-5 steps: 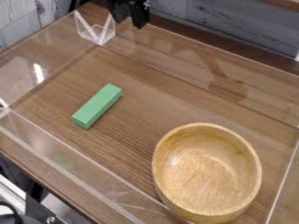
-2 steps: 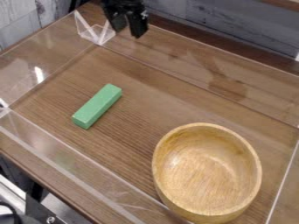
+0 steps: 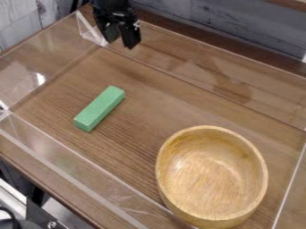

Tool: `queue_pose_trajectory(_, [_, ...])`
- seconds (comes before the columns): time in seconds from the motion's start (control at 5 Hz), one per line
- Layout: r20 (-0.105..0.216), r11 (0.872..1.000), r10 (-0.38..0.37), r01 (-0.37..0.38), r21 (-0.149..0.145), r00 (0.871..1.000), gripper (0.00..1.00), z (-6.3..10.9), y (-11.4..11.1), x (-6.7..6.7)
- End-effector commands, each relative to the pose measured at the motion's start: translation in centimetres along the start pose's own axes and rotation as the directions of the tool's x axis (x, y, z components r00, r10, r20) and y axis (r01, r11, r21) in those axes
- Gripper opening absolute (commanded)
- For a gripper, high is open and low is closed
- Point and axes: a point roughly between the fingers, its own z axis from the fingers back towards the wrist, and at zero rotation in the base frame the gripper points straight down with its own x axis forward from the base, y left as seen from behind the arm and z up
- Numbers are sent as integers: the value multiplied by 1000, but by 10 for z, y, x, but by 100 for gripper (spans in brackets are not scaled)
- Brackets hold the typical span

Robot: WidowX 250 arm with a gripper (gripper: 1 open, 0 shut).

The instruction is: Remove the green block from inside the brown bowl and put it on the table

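green block [image 3: 99, 108] on table [image 3: 191, 98], brown bowl [image 3: 213, 173] empty

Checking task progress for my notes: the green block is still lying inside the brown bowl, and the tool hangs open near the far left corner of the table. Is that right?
Not quite. In the camera view the brown bowl is empty; the green block lies flat on the table, left of the bowl and apart from it. The rest holds: the tool hangs open near the far left corner.

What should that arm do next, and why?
Probably just lift a little higher and stop. The green block already lies flat on the table, well apart from the bowl, which looks empty. The pincer is open, holds nothing, and hangs near the far corner, away from both, so nothing seems left to move.
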Motion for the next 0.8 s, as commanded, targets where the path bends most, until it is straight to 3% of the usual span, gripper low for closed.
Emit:
queue_pose_trajectory(0.0, [58, 998, -23, 19, 60, 998, 100, 29, 1, 0])
queue_pose_trajectory(0.6, [20, 997, 8, -10, 74, 1000, 100, 12, 0, -21])
